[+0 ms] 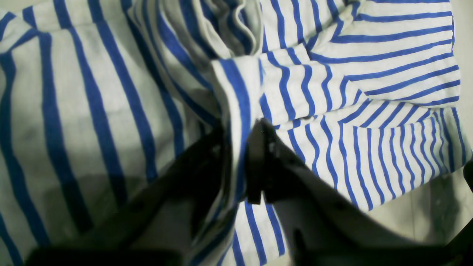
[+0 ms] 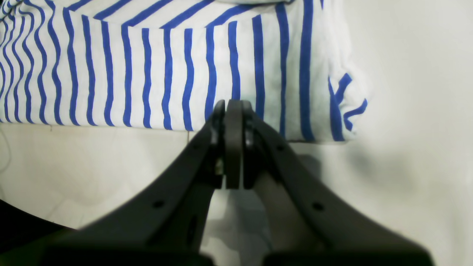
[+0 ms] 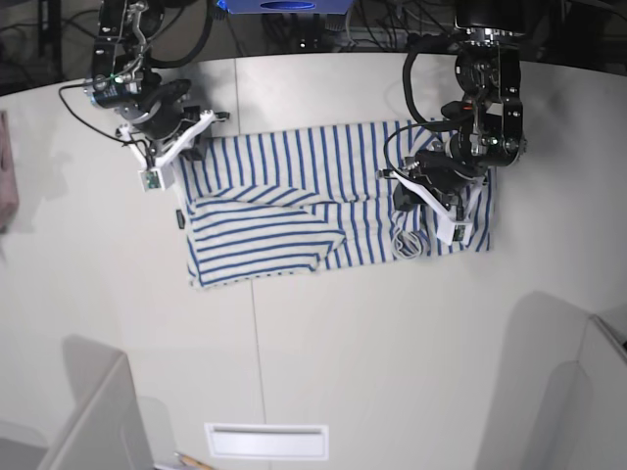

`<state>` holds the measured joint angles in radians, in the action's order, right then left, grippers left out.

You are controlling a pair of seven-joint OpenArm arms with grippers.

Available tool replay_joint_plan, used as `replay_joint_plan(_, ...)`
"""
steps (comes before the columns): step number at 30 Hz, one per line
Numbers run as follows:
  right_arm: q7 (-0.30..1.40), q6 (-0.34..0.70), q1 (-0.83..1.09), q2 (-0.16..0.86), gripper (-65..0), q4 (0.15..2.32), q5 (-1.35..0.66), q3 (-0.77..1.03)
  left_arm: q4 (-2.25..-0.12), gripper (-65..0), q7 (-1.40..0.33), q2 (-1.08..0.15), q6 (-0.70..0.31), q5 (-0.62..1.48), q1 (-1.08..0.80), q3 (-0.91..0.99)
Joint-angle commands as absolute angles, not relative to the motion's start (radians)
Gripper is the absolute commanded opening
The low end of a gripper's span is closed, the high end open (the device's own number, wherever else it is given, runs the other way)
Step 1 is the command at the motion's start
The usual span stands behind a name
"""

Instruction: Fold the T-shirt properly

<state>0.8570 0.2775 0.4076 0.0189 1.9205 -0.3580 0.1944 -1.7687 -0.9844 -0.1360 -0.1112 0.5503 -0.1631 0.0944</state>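
The T-shirt [image 3: 294,201] lies spread across the far half of the pale surface [image 3: 392,352], blue stripes on white, partly folded already: one flap is doubled over on the side toward the near edge, and the cloth bunches into wrinkles at the end under the left arm.

Left gripper [image 1: 242,162] is raised well above the surface. From its wrist view, a raised ridge of striped cloth stands between the two dark fingers [image 1: 266,155], which sit a narrow gap apart with the fold pinched between them. The cloth around it is rumpled, stripes running in several directions, and a sleeve edge shows off to the side against bare surface. In the base view this arm hangs over the shirt's end nearest the surface's far corner, its white wrist parts well above the surface.

Right gripper [image 2: 232,111] is at the opposite end. Its fingers [image 2: 234,147] are pressed flat together with nothing between them. The tips hover just at the hem of the shirt, where the striped edge meets the bare surface, and I can't tell whether they touch the cloth. A small curl of fabric sticks out at the shirt's corner beside them.

A pinkish cloth [image 3: 7,181] sits at the surface's side edge, well apart from the shirt.
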Motion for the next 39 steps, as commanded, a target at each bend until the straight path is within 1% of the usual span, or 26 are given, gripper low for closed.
replay_joint_plan(1,0.84,0.282,0.403,0.024,-65.0,1.94,-0.364,0.197,-1.785,-45.3,-0.969,-0.137,-0.117,0.562,-0.15,0.096)
replay_joint_plan(3,0.84,0.282,0.403,0.024,-65.0,1.94,-0.364,0.197,-1.785,-32.4,-0.969,-0.137,-0.117,0.564,-0.15,0.096)
replay_joint_plan(6,0.84,0.282,0.401,0.024,-65.0,1.94,-0.364,0.197,-1.785,-15.3,-0.969,-0.13,-0.117,0.567,-0.15,0.096)
replay_joint_plan(8,0.84,0.282,0.4,0.024,-65.0,1.94,-0.364,0.197,-1.785,-7.4,-0.97,-0.104,-0.117,0.567,-0.15,0.094)
replay_joint_plan(9,0.84,0.282,0.4,0.024,-65.0,1.94,-0.364,0.197,-1.785,-5.1,-0.97,-0.096,-0.117,0.567,-0.151,0.093)
replay_joint_plan(11,0.84,0.282,0.398,0.024,-65.0,1.94,-0.364,0.197,-1.785,-4.1,-0.97,-0.087,-0.117,0.567,-0.151,0.054)
replay_joint_plan(17,0.84,0.282,0.395,0.024,-65.0,1.94,-0.364,0.197,-1.785,-4.1,-0.967,-0.054,-0.117,0.567,-0.151,-0.093)
replay_joint_plan(21,0.84,0.282,0.395,0.024,-65.0,1.94,-0.364,0.199,-1.794,-4.1,-0.967,-0.018,-0.117,0.567,-0.151,-0.114)
replay_joint_plan(25,0.84,0.282,0.386,0.024,-65.0,1.939,-0.364,0.199,-1.811,-4.4,-0.969,-0.018,-0.117,0.567,-0.157,-0.104)
replay_joint_plan(26,0.84,0.282,0.383,0.024,-65.0,1.939,-0.364,0.199,-1.831,-5.4,-0.967,-0.019,-0.117,0.567,-0.16,-0.102)
replay_joint_plan(27,0.84,0.282,0.381,0.024,-65.0,1.939,-0.364,0.199,-1.856,-8.9,-0.967,-0.022,-0.117,0.567,-0.163,-0.101)
replay_joint_plan(28,0.84,0.282,0.38,0.025,-65.0,1.939,-0.364,0.199,-1.88,-15.3,-0.969,-0.028,-0.117,0.567,-0.171,-0.082)
replay_joint_plan(29,0.84,0.282,0.372,0.027,-65.0,1.939,-0.364,0.199,-1.905,-23.5,-0.97,-0.038,-0.117,0.567,-0.185,-0.045)
replay_joint_plan(30,0.84,0.282,0.363,0.027,-65.0,1.939,-0.364,0.2,-1.929,-33.7,-0.97,-0.041,-0.117,0.567,-0.197,-0.002)
replay_joint_plan(31,0.84,0.282,0.357,0.028,-65.0,1.939,-0.364,0.203,-1.951,-45.7,-0.97,-0.042,-0.117,0.567,-0.213,0.048)
replay_joint_plan(32,0.842,0.282,0.349,0.028,-65.0,1.939,-0.364,0.219,-1.96,-56.3,-0.97,-0.044,-0.117,0.567,-0.223,0.097)
replay_joint_plan(33,0.842,0.282,0.338,0.025,-65.0,1.939,-0.364,0.234,-1.963,-65.0,-0.97,-0.044,-0.117,0.567,-0.236,0.15)
replay_joint_plan(35,0.86,0.282,0.305,0.024,-65.0,1.933,-0.364,0.268,-1.96,-65.0,-0.97,-0.045,-0.117,0.567,-0.255,0.263)
replay_joint_plan(37,0.929,0.283,0.252,0.024,-65.0,1.933,-0.384,0.309,-1.962,-65.0,-0.97,-0.068,-0.122,0.567,-0.286,0.383)
replay_joint_plan(39,1.023,0.285,0.191,0.03,-65.0,1.923,-0.475,0.372,-1.962,-65.0,-0.97,-0.107,-0.122,0.567,-0.312,0.478)
